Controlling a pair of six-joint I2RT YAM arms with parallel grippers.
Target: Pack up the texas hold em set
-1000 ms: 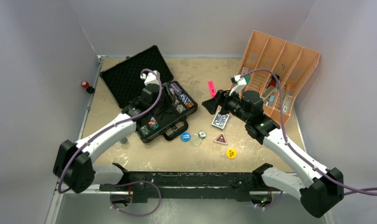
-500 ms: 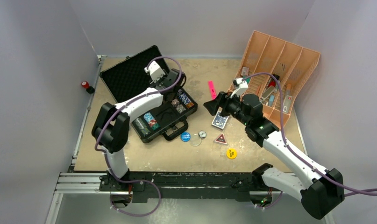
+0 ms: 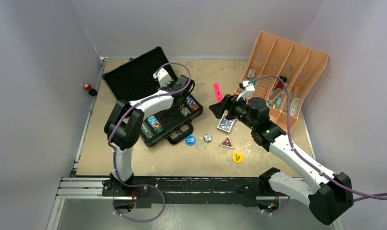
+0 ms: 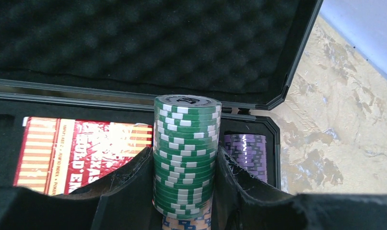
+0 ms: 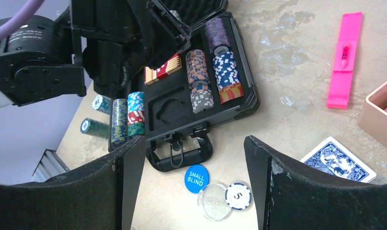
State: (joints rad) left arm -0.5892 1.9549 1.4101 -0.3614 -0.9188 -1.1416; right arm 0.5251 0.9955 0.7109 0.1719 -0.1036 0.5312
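Note:
The black case (image 3: 132,79) lies open at the back left, with its foam lid flat behind it. My left gripper (image 3: 180,91) is over the case's back right part, shut on an upright green chip stack (image 4: 185,153) with a few orange-and-blue chips in the case beneath it. A purple stack (image 4: 247,151) and a red card deck (image 4: 71,151) sit in the case just beyond. My right gripper (image 5: 192,143) is open and empty, to the right of the case. The blue deck (image 3: 226,124) lies on the table under the right arm.
A blue "small blind" disc (image 5: 196,178), a clear disc (image 5: 215,201) and a "5" chip (image 5: 238,195) lie below the handle. A red triangle (image 3: 226,142) and a yellow disc (image 3: 237,157) are nearby. A pink marker (image 3: 217,91) and an orange tray (image 3: 297,60) are at the back right. A loose green stack (image 5: 93,127) lies left of the case.
My left arm lowered and turned its gripper. My right gripper barely shifted.

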